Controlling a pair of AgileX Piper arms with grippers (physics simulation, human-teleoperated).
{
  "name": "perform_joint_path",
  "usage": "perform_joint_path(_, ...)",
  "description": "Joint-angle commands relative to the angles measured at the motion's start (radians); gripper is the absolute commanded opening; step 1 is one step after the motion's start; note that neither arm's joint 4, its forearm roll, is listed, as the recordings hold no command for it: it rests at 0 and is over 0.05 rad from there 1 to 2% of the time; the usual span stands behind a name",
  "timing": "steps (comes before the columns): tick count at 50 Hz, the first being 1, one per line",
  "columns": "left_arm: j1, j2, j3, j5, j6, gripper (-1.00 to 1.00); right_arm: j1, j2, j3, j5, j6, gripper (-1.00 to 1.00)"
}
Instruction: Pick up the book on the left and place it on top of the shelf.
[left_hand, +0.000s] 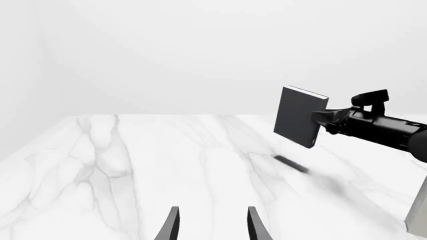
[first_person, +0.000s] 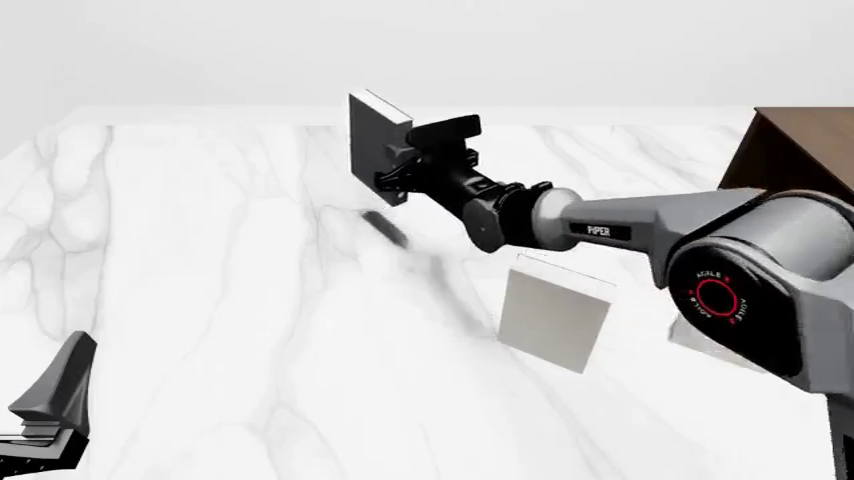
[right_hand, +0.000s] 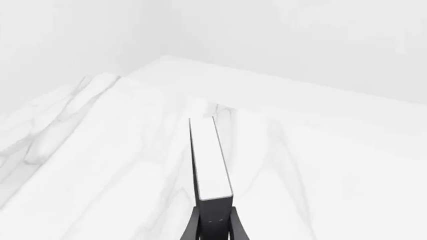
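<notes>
White marble table (first_person: 200, 300) below; the right gripper (first_person: 400, 168) clamps the book (first_person: 376, 148) aloft over its far-middle, pinching one edge (stiff, light, probably slick). Left gripper (left_hand: 212, 225) gapes, idle.

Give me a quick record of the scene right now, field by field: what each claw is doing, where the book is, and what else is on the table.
right claw: shut on the book
book: lifted clear of the table, shadow beneath
left claw: open, empty, low over the table
shelf: far right, only partly in view
other items: pale book standing under the right arm
</notes>
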Motion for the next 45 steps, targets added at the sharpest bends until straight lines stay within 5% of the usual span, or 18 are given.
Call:
perform_joint_path(1,0.000,0.000,0.000,0.000,0.000,1.00,0.000,-0.176,0.122,-0.010,-0.002,-1.00)
perform_joint_path(45,0.000,0.000,0.000,0.000,0.000,1.00,-0.046,-0.690,0.467,0.133,-0.131,-1.00)
